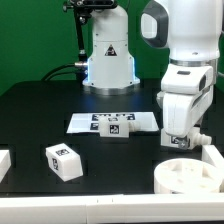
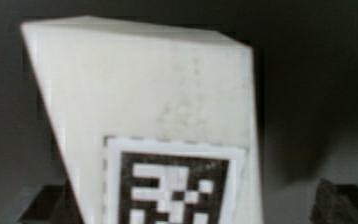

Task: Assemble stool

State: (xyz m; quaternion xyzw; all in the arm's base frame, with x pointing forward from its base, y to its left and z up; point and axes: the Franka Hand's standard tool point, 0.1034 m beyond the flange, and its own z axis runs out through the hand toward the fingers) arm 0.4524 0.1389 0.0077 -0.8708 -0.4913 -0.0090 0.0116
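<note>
The hand [image 1: 178, 142] hangs spread beside the seat disc [image 1: 190, 180] at the tabletop's [image 1: 40, 110] near edge. A tagged white leg [image 2: 149, 100] stands between its fingers [image 2: 345, 202].

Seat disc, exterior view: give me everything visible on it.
The seat disc is white, plastic-looking, shallow and round, with a raised rim and ribbed socket recesses showing inside. It lies flat, open side up, on the black table at the exterior view's lower right, its bottom part hidden behind the white rail in front. No leg is fitted in it. The open claw hangs behind it, not touching. A white block stands close behind its rim; contact there cannot be judged.
</note>
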